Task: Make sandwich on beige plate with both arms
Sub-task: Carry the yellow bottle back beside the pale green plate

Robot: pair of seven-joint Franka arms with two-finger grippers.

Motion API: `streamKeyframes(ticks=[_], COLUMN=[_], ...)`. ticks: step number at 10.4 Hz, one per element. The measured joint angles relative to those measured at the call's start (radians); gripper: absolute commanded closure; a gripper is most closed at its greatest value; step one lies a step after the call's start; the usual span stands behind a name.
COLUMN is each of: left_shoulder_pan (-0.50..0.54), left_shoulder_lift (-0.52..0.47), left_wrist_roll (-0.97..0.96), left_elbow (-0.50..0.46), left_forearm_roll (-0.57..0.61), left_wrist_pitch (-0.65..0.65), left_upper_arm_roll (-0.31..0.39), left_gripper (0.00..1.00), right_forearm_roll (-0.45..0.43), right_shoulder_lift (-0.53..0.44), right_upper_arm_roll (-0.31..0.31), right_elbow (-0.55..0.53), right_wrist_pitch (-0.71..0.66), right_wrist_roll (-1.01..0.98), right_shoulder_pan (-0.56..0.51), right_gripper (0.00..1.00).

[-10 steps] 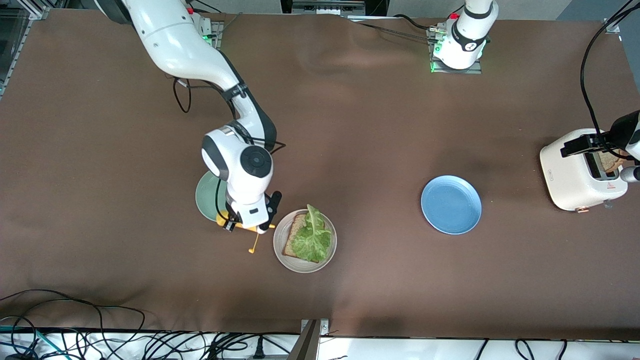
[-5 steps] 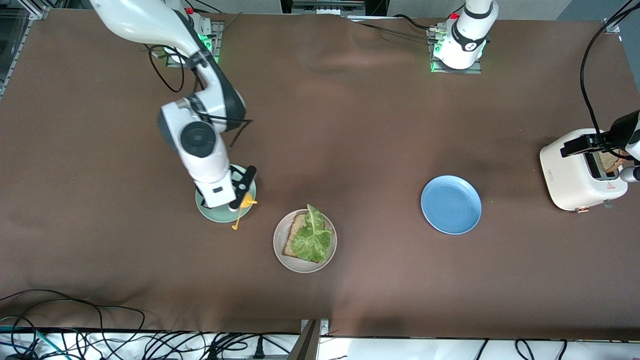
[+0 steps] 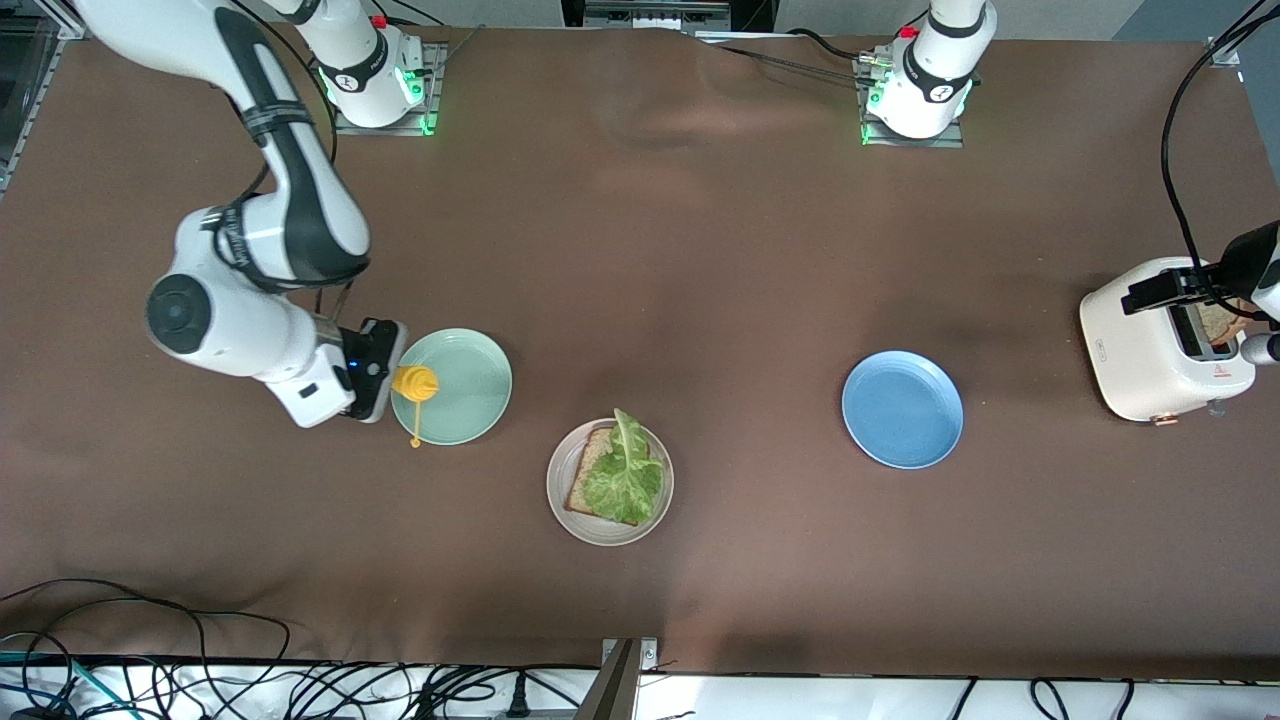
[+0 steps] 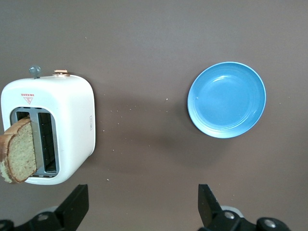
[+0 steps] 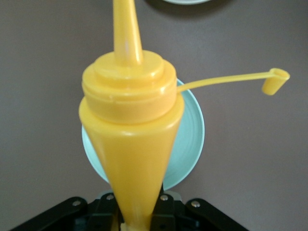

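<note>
The right gripper (image 3: 385, 383) has its jaws clamped on a yellow sauce bottle (image 3: 414, 382) over the mint-green plate (image 3: 460, 385). The left gripper (image 4: 143, 204) waits, jaws apart, above the toaster (image 3: 1160, 340).

The sandwich (image 3: 618, 475), toast and lettuce only, sits on the beige plate (image 3: 562, 500), nearer the front camera. The sauce step seems in hand; next, the bottle likely wants setting down or aiming.

The left wrist view clearly shows toast (image 4: 19, 149) standing in the toaster slot.

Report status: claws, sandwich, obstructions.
Right claw shut on yellow sauce bottle, over mint plate. Left claw open over toaster. Beige plate: toast, lettuce only. No obstructions.
</note>
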Motion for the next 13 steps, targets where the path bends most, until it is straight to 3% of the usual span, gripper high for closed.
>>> streamKeyframes(ticks=[4,7,13], left_shoulder_pan=[0.025,0.093,0.237], left_shoulder_lift=[0.004,0.024,0.158], left_wrist_roll=[0.000,0.071,0.175], left_elbow=[0.000,-0.003,-0.007], left_forearm_roll=[0.000,0.050,0.194], left_wrist_pitch=[-0.002,-0.020,-0.020], left_upper_arm_roll=[0.011,0.014,0.017], left_gripper=[0.00,0.00,0.00], right_forearm_roll=[0.237,0.378,0.417], right_shoulder_lift=[0.032,0.150,0.335], right_upper_arm_roll=[0.001,0.001,0.050], right_elbow=[-0.017,0.033,0.140], right_wrist_pitch=[-0.116,-0.227,-0.360], right_wrist_roll=[-0.429,-0.664,-0.953], right_shoulder_pan=[-0.185,-0.275,-0.437], right_gripper=[1.00,1.00,1.00])
